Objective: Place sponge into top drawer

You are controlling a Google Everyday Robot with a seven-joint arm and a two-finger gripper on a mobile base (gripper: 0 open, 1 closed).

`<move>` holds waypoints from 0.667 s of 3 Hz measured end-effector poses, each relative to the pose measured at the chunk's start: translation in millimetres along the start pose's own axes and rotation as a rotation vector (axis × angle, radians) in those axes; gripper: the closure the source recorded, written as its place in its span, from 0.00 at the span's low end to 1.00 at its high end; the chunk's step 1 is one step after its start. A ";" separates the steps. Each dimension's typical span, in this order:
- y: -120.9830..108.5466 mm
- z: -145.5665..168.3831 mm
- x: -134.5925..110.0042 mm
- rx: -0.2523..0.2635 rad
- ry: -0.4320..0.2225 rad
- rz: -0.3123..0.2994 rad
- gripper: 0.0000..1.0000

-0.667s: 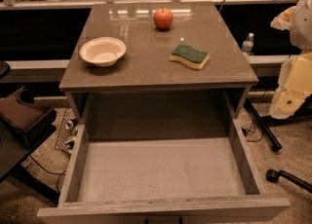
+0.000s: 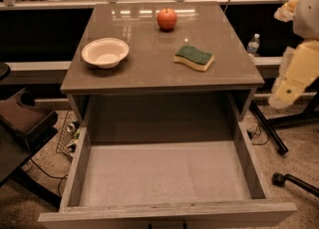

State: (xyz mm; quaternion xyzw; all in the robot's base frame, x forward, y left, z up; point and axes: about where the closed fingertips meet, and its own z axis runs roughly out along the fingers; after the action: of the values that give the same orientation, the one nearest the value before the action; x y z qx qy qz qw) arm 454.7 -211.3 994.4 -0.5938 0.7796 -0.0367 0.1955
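Observation:
The sponge (image 2: 194, 57), dark green on top with a yellow base, lies flat on the right part of the tabletop (image 2: 149, 73). The top drawer (image 2: 164, 173) is pulled fully open below the tabletop, and its pale bottom holds nothing. My gripper (image 2: 283, 96) hangs at the end of the pale arm at the right edge of the view, off the table's right side. It is well apart from the sponge, high above the tabletop, and holds nothing that I can see.
A white bowl (image 2: 105, 52) sits on the left of the tabletop and a red apple (image 2: 167, 18) at the back centre. A water bottle (image 2: 253, 44) stands behind the table on the right. A dark chair (image 2: 22, 123) is at the left, and cables and a caster lie on the floor.
The arm at the right edge has shifted slightly upward. The sponge, bowl, apple and drawer have not moved.

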 end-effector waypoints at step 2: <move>-130.3 24.1 -54.3 0.082 -0.425 0.281 0.00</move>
State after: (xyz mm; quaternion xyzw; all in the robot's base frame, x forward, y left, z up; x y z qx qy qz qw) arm 593.7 -194.0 1024.1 -0.4656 0.7937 0.0847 0.3822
